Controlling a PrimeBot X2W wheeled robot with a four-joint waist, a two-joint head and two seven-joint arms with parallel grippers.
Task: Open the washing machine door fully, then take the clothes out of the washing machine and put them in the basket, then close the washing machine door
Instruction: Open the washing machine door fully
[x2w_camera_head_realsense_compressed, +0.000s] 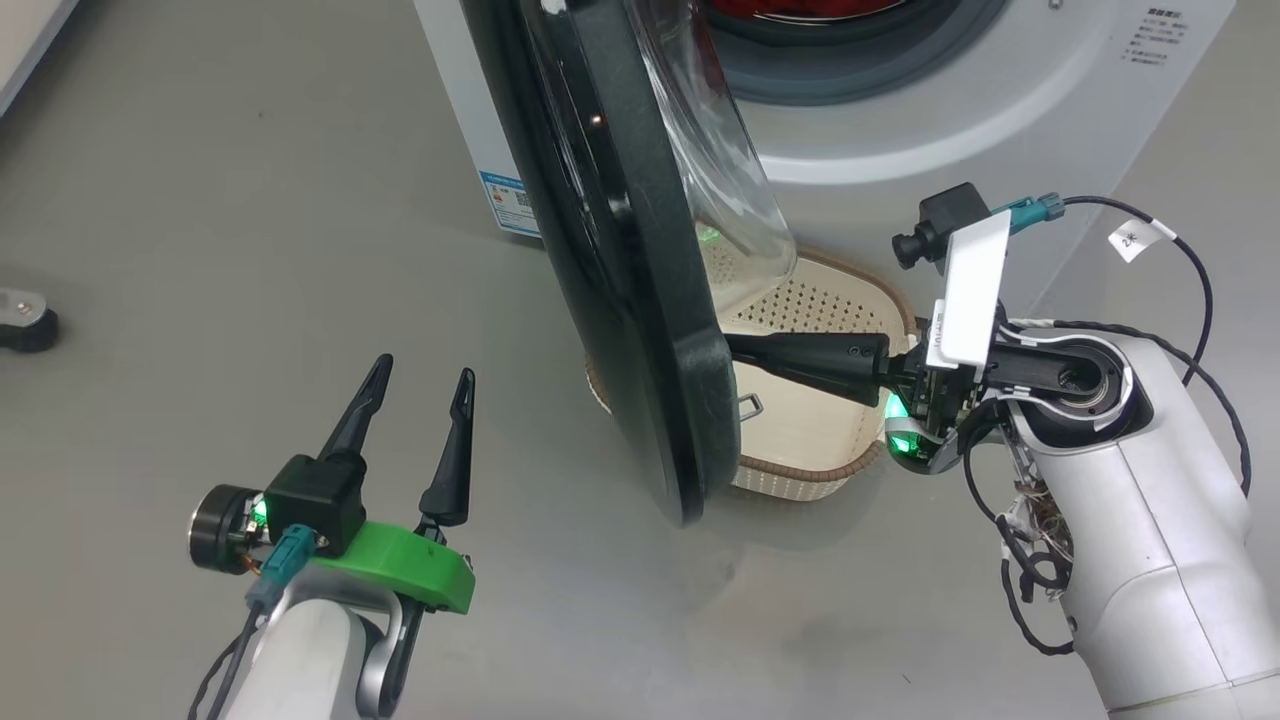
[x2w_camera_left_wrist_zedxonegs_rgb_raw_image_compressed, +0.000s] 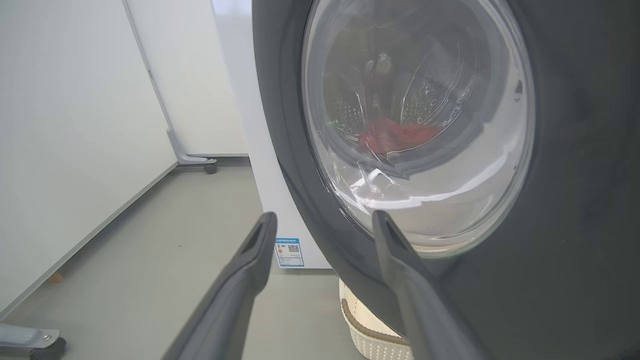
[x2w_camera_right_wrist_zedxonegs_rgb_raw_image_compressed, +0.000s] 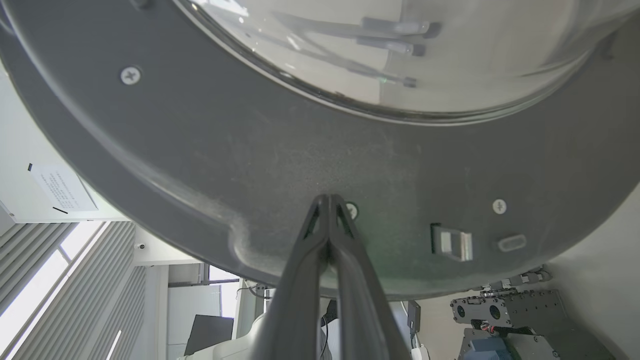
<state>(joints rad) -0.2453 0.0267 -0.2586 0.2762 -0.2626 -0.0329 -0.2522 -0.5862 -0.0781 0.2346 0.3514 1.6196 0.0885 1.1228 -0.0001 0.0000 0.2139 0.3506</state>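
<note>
I am on the first step, getting the washing machine door (x2w_camera_head_realsense_compressed: 640, 300) fully open. It stands about half swung out, edge-on to my head camera, its black rim hanging over the basket (x2w_camera_head_realsense_compressed: 810, 445), which sits on the floor just in front of the washing machine (x2w_camera_head_realsense_compressed: 950, 120).

My right fingers (x2w_camera_head_realsense_compressed: 800, 358) are pressed together with nothing between them. Their tips rest against the door's inner face, low on the rim and just beside a small screw in the right wrist view. My left fingers (x2w_camera_head_realsense_compressed: 455, 440) are spread wide and empty, hovering above the floor on the door's outer side, near it but apart from it.

The next move, as I judge it, calls for a steady outward push with the closed right tips. They should stay on the rim and not slide onto the bulging glass. The left arm should keep out of the door's swing.

The clothes (x2w_camera_head_realsense_compressed: 800, 8) lie in the drum: a strip of red at the top edge of the head view, and a warped red patch through the glass in the left wrist view. Most of the drum is cut off. The door hides part of the basket and my right tips from the head camera. I cannot see the hinge, so I cannot tell how much further the door will go.
</note>
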